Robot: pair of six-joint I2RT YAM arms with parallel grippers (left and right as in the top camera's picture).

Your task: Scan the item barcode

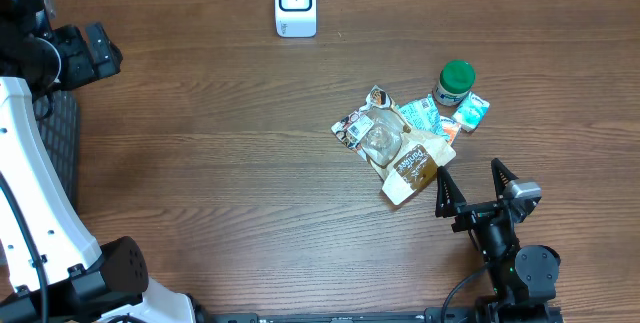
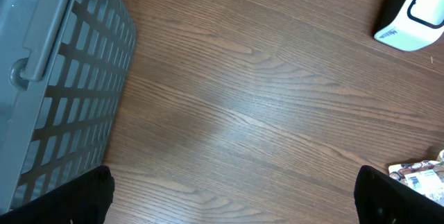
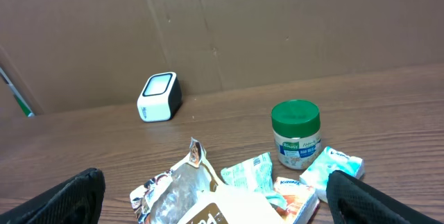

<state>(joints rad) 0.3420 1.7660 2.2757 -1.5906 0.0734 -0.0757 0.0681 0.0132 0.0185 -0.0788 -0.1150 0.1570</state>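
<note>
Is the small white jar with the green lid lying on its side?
No, the small white jar with the green lid stands upright on the brown wooden table.

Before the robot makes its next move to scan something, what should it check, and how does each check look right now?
1. Is the right gripper open and empty: ok.
2. Is the left gripper open and empty: ok.
3. Does the pile of packets lie close ahead of the right gripper: ok.
4. Does the scanner stand with bare table in front of it: ok.
5. Is a barcode facing up in the pile: ok.
6. Is the green-lidded jar upright and behind the pile, away from the gripper: ok.
</note>
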